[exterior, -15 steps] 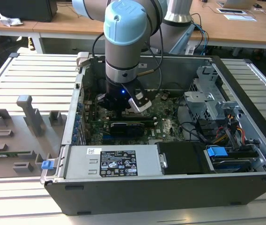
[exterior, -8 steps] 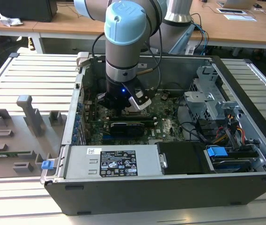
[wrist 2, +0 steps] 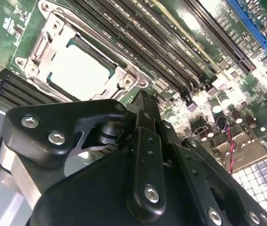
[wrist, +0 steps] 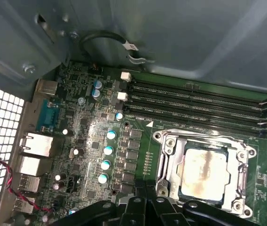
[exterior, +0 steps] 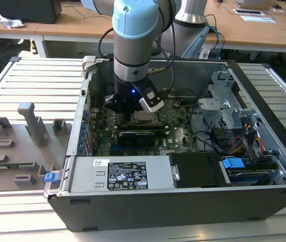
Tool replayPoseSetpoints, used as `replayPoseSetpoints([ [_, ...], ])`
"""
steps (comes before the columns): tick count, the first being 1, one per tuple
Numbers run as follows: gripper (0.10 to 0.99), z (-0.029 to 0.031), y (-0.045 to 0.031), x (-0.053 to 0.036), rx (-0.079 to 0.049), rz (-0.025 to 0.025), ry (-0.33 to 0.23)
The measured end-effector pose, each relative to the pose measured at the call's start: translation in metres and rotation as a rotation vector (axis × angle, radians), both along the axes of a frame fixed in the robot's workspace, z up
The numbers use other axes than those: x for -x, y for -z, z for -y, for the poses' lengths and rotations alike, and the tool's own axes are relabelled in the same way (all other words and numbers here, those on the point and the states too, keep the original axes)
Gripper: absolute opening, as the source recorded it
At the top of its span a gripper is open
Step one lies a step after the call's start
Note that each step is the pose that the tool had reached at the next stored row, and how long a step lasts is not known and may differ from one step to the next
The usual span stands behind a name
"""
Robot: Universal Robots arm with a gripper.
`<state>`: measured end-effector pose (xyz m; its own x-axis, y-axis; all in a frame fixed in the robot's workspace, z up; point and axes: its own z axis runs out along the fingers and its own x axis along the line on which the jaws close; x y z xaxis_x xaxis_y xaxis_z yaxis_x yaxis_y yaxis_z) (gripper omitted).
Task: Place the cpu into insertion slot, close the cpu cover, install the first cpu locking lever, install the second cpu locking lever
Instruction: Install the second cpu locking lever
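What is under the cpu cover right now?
The cpu sits in the insertion slot, its metal top showing through the closed cpu cover window. The pin field beneath is hidden.

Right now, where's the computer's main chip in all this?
Inside the open computer case, find the green circuit board under the robot's gripper. The cpu is the dull silver square framed by the cpu cover, beside the long black memory slots.

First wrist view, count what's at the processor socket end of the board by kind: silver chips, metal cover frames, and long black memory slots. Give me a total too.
Silver chip: 1
Metal cover frame: 1
Long black memory slots: 4
Total: 6
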<state>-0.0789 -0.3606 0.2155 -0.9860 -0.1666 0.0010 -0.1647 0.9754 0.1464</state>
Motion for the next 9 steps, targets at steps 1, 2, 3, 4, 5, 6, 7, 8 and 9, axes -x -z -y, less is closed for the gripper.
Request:
replayPoseSetpoints([
  [1,0.106,-0.0019,-0.0001,-0.0013,0.012,-0.0001,0.000],
  [2,0.106,-0.0042,-0.0002,-0.0025,0.026,-0.0003,0.000],
  [3,0.106,-0.0059,-0.0002,-0.0031,0.035,-0.0004,0.000],
  [4,0.106,-0.0088,-0.0001,-0.0039,0.051,-0.0005,0.000],
  [5,0.106,-0.0114,-0.0002,-0.0042,0.064,-0.0006,0.000],
  [6,0.106,-0.0174,-0.0001,-0.0044,0.087,-0.0011,0.000],
  [7,0.106,-0.0193,-0.0002,-0.0044,0.092,-0.0013,0.000],
  [8,0.106,-0.0193,-0.0002,-0.0044,0.092,-0.0013,0.000],
  [9,0.106,-0.0193,-0.0002,-0.0044,0.092,-0.0013,0.000],
])
